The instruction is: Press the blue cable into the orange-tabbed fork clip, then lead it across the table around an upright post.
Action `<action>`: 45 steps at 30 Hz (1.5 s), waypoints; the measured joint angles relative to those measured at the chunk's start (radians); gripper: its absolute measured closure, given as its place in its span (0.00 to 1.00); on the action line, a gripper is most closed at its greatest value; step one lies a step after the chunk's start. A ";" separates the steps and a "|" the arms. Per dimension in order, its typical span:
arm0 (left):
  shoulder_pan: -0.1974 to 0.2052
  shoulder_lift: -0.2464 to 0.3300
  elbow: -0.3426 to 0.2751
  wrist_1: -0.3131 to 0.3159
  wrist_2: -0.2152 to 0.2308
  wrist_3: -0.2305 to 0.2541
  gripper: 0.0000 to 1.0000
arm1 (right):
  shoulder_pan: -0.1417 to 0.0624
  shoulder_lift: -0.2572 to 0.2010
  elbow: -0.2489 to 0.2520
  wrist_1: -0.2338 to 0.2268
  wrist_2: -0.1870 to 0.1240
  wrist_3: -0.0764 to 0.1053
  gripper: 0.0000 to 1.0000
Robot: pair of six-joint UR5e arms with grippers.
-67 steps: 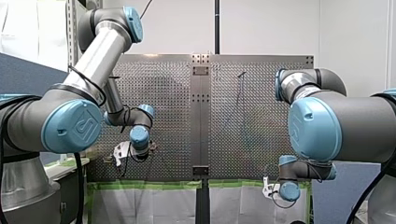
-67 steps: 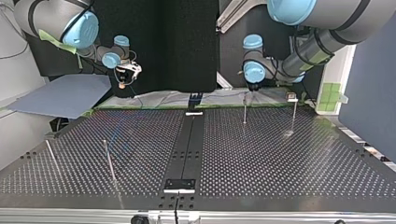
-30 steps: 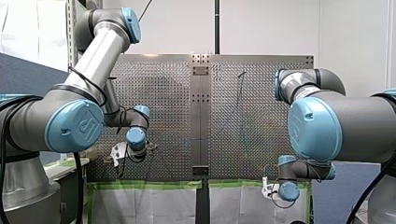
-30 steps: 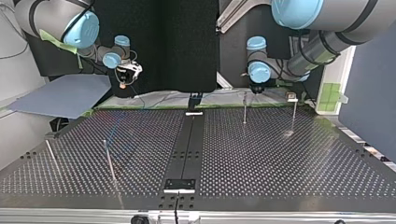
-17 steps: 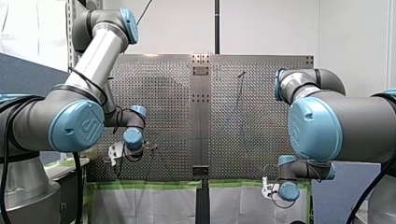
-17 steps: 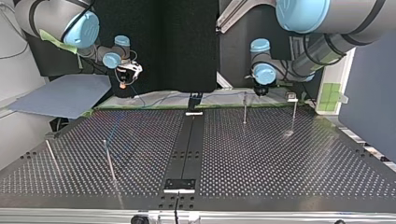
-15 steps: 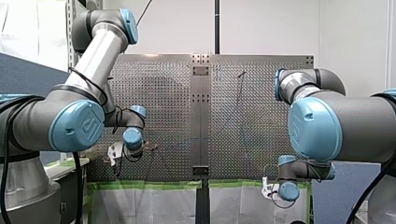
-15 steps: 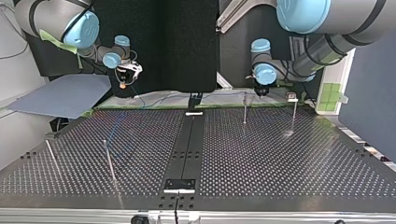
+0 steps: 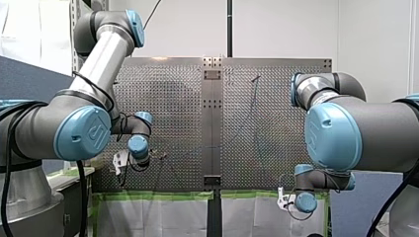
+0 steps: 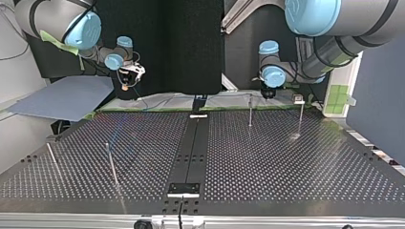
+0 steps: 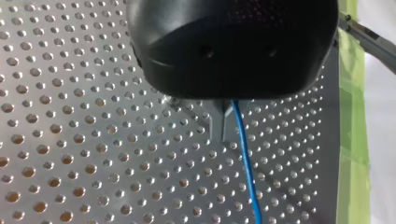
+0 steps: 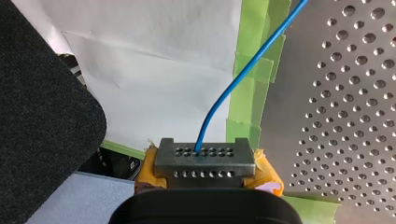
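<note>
The blue cable comes out from between the metal fingers of my left gripper, which is shut on it just above the perforated plate. In the top view my left gripper hangs at the table's far edge, between an upright post and a small orange-tabbed clip. My right gripper has orange-yellow pads shut on a grey perforated end block, out of which the cable rises. In the top view my right gripper hovers off the table at the far left.
A second post stands by the clip. Two more posts stand at the top view's near left. A black centre strip splits the plate. Green tape and white sheeting edge the table.
My left gripper has carried the cable rightward along the far edge in the top view, past the upright post and closer to the clip. My right arm has not moved.
</note>
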 joint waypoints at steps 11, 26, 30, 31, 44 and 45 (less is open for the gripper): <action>-0.005 0.000 0.001 0.003 0.056 0.003 1.00 | -0.003 0.000 -0.002 0.000 0.001 0.000 1.00; 0.000 0.000 0.030 0.015 0.072 -0.005 1.00 | -0.006 -0.001 -0.009 0.001 0.001 0.000 1.00; 0.004 0.000 0.030 0.023 0.075 -0.005 1.00 | -0.006 0.000 -0.009 0.001 0.001 0.001 1.00; 0.005 0.000 0.030 0.027 0.079 -0.006 1.00 | -0.006 -0.001 -0.010 0.000 0.001 0.001 1.00; -0.009 0.000 0.059 0.074 0.107 -0.040 1.00 | -0.017 0.000 -0.012 0.001 0.002 0.011 1.00; -0.009 0.000 0.061 0.074 0.107 -0.040 1.00 | -0.018 0.000 -0.012 0.001 0.002 0.011 1.00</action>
